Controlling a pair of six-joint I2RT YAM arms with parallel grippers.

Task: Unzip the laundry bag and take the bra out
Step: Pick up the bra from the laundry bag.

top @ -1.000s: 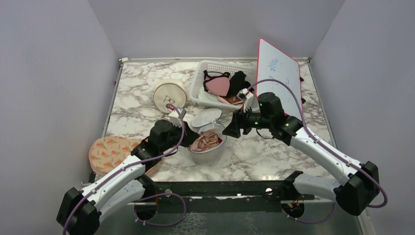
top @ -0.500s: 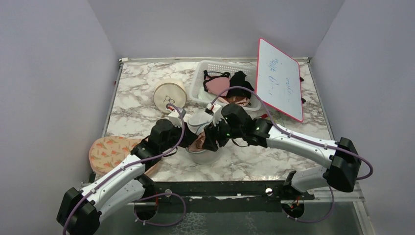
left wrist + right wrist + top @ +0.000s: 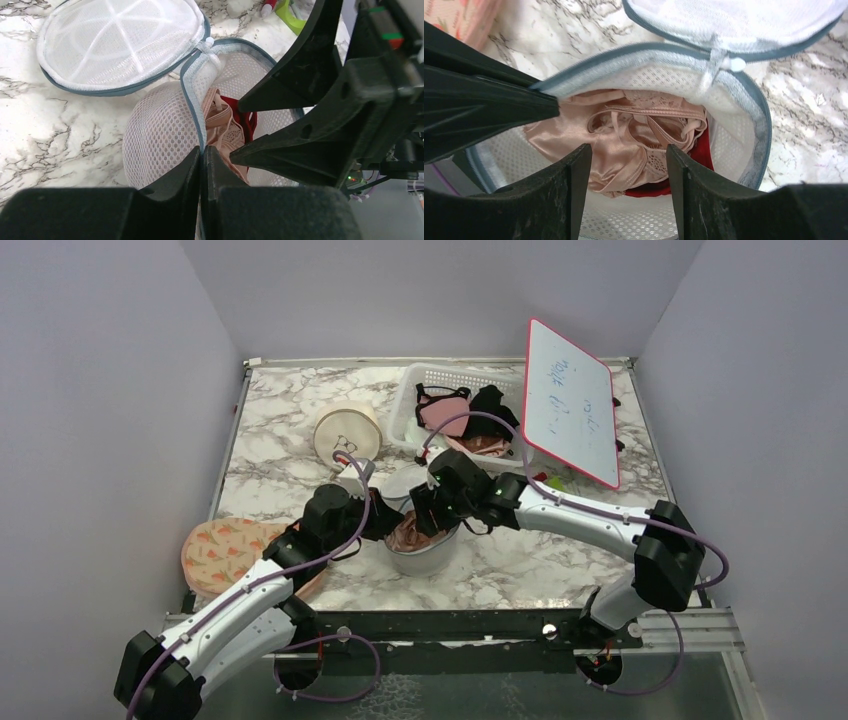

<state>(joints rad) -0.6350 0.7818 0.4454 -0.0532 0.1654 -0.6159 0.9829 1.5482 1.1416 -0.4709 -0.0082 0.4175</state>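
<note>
Swung right gripper (image 3: 420,518) in from the whiteboard (image 3: 570,400) side to straight over the bag mouth within the last second; kept left gripper (image 3: 388,524) parked at the rim. Pinching the left grey-blue rim of the laundry bag (image 3: 160,135) with the left pincer, pressed together on the fabric, propping the mouth open. Standing mid-table just near of the white basket (image 3: 430,368), on its base: drum axis vertical, mouth up, lid (image 3: 120,45) flopped back on the far side. Holding the bra (image 3: 624,125) bunched inside, peach over red, no clear long axis. Hovering right pincer spread, straddling the peach fabric. Suggest dropping straight down the drum axis, closing on the thick fold rather than a strap, avoiding mesh, then lifting vertically against the rim pinch.
</note>
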